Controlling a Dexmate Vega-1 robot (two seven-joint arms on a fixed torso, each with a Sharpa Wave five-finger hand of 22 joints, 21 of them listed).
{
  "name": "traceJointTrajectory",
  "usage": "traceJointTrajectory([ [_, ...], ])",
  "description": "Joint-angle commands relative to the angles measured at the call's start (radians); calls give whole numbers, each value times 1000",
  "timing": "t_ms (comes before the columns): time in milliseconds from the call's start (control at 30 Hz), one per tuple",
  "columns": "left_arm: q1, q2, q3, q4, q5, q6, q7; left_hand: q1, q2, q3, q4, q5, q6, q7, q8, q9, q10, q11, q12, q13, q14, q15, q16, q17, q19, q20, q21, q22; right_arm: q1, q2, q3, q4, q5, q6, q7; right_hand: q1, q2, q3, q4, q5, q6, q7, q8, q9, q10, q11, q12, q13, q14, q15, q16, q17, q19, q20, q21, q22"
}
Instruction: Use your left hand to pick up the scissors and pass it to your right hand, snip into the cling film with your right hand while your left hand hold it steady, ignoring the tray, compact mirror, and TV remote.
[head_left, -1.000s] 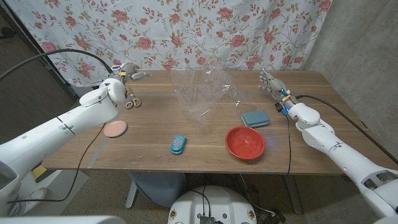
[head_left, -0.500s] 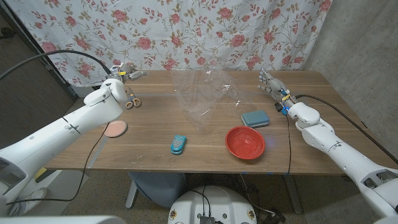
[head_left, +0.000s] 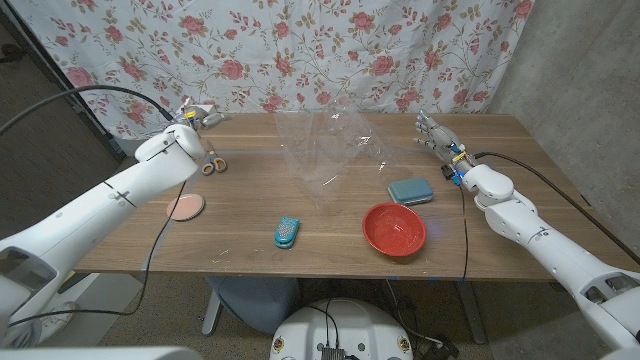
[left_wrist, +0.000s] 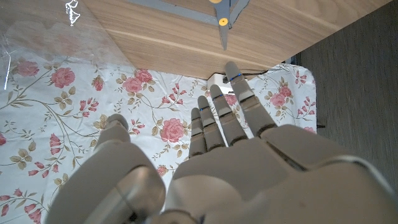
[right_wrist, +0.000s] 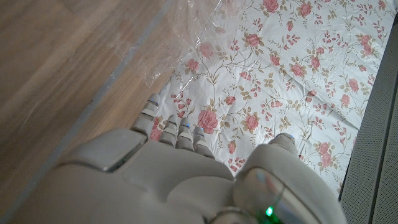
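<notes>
Over the last second, the left hand (head_left: 197, 111) is pulling back toward the far left corner of the wooden table (head_left: 250, 235), away from the orange-handled scissors (head_left: 213, 160); its forearm is now angling more steeply across the table's left side. In the left wrist view its fingers (left_wrist: 219, 119) are reaching out straight and spread, gripping nothing, with the scissors' blade tip (left_wrist: 225, 25) showing just beyond them against the wood. The scissors are lying on the table near the far left edge, just beside the left arm, untouched by either hand.

The cling film (head_left: 325, 150), a clear crumpled sheet, is standing up from the middle of the table's far half, well apart from both hands. The right hand (head_left: 436, 132) is hovering near the far right part of the table, showing no shift from the earlier frames; the right wrist view is showing its fingers (right_wrist: 166, 132) extended with nothing in them, and an edge of the film (right_wrist: 186, 31) beyond.

A red tray (head_left: 394, 229), round and bowl-like, is sitting on the near right part of the table, with a teal compact mirror (head_left: 410, 191) just behind it. A small blue TV remote (head_left: 287, 232) is lying near the front middle, and a pink round disc (head_left: 185, 207) is lying on the left, under the left forearm.
</notes>
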Motion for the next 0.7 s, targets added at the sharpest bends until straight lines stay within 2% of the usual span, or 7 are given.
traceJointTrajectory([
  [33, -63, 9, 78, 36, -21, 54, 4, -4, -11, -4, 0, 2, -14, -2, -6, 3, -11, 10, -6, 2, -6, 3, -4, 2, 17, 3, 7, 2, 2, 7, -3, 15, 0, 5, 1, 6, 9, 0, -8, -3, -7, 0, 4, 4, -6, 8, 6, 3, -4, 1, 6, 1, -1, 5, 4, 1],
  [67, -72, 13, 93, 36, -13, 63, 0, -6, -13, -6, 1, 3, -30, -10, -12, 5, -29, 7, -15, 3, -16, 6, -10, 3, 9, 9, 3, 2, 3, 8, -3, 18, 0, 6, 2, 6, 9, 0, -8, -3, -7, 0, 4, 4, -6, 7, 6, 3, -5, 1, 6, 1, -1, 5, 5, 1],
  [100, -69, 11, 86, 36, -22, 61, 1, -7, -13, -6, 2, 3, -34, -8, -13, 5, -35, 0, -17, 3, -19, 6, -12, 4, 4, 11, 0, 1, 3, 9, -4, 19, 0, 6, 1, 6, 9, 0, -8, -3, -7, 1, 4, 4, -6, 7, 6, 3, -5, 1, 5, 1, -1, 5, 5, 1],
  [167, -70, 9, 83, 39, -33, 69, 2, -10, -14, -8, 3, 3, -35, -5, -13, 6, -32, 4, -16, 3, -19, 5, -12, 4, 1, 11, -1, 1, 4, 11, -4, 17, 1, 1, -2, 5, 9, 0, -8, -3, -8, 1, 4, 4, -6, 7, 6, 2, -5, 2, 5, 1, -1, 5, 5, 1],
  [233, -78, 10, 100, 39, -22, 82, 9, -16, -14, -10, 7, 2, -35, 4, -13, 7, -23, 7, -13, 5, -10, 6, -8, 6, 6, 3, 0, 1, 6, 12, -5, 22, -2, 8, 1, 5, 9, 0, -8, -3, -8, 1, 4, 4, -6, 8, 6, 2, -5, 1, 5, 1, -1, 5, 5, 1],
  [500, -71, -2, 82, 48, -50, 94, 36, -32, -14, -16, 15, 3, -11, 26, -2, 10, 2, 10, -3, 9, 8, 7, -2, 10, 19, -14, 3, 1, 6, 13, -6, 25, -2, 10, 2, 4, 10, 0, -7, -3, -7, 2, 4, 4, -6, 6, 6, 1, -5, 1, 6, 1, -1, 6, 5, 1],
  [700, -91, -11, 96, 64, -60, 122, 41, -37, -13, -17, 17, 4, 1, 39, 3, 13, 19, 19, 4, 13, 30, 12, 5, 11, 46, -27, 12, 2, 2, 13, -5, 17, 1, -1, -5, 1, 11, 0, -5, -3, -6, 1, 5, 4, -6, 7, 6, 0, -5, 0, 7, 1, -1, 6, 5, 1],
])
